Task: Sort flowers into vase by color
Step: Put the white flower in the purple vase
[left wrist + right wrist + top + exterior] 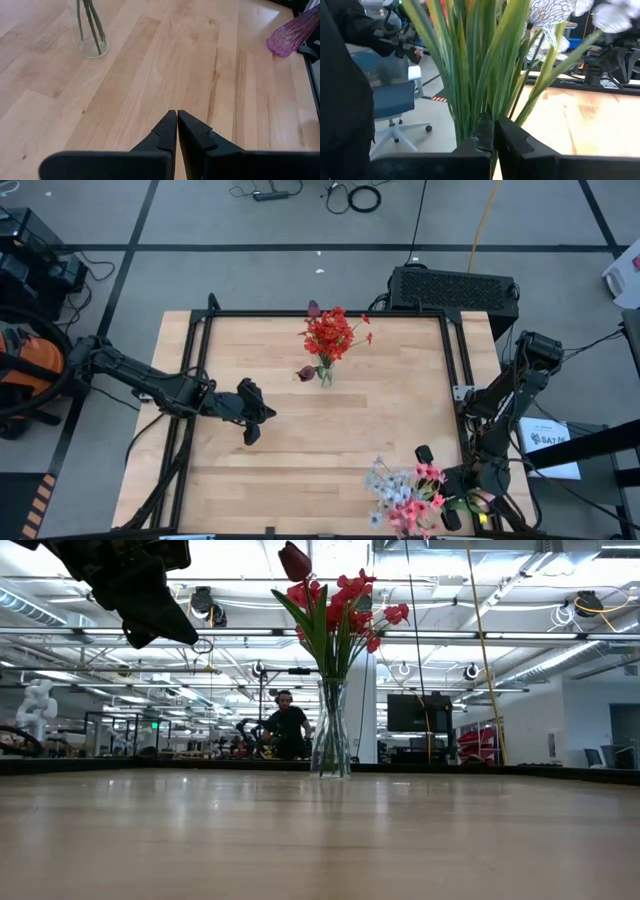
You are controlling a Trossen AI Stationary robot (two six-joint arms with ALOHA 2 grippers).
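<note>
Red flowers (333, 335) are sitting in a clear glass vase (325, 375) toward the far middle of the wooden table (300, 460), with a dark maroon tulip bud (305, 373) leaning out up high and another one poking up at the top of the bunch in the low view. Left gripper (252, 436) hangs over the left-middle of the table, well apart from the vase, fingers pinched together with nothing between them. Right gripper (495, 131) is down at the near right corner, clenched, with the green stems (470, 65) of the pink and pale white-grey flowers (405, 498) right up against its tips; can't tell if it's actually pinching one. A purple vase (295, 34) shows in the left wrist view near the table's edge. Person (286, 726) sitting way back in the room.
</note>
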